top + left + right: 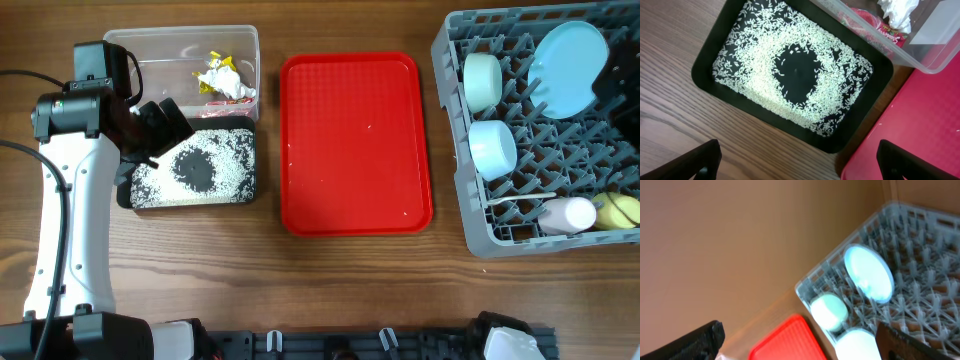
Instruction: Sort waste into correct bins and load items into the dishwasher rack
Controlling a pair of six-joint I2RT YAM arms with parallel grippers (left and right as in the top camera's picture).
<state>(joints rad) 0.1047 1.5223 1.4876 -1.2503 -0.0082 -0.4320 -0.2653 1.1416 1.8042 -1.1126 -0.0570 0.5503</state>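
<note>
My left gripper (160, 130) (800, 167) is open and empty above the black tray (125, 195) (700, 75), which holds rice grains (235, 165) (755, 65). The clear tub (180, 38) (935, 55) holds a yellow wrapper (212, 70), a red wrapper (865, 22) and a white tissue (240, 90) (897, 12). The grey rack (470, 215) (920, 255) holds the blue plate (570, 55) (867, 272), green bowl (482, 80) (829, 311), blue bowl (492, 148), white cup (567, 215), yellow cup (620, 210) and spoon (520, 198). My right gripper (800, 347) is open and empty, high up near the rack.
A flat red tray (355, 140) (785, 342) lies between the black tray and the rack, with a few stray specks on it. It also shows at the right of the left wrist view (925, 130). Bare wood table surrounds everything.
</note>
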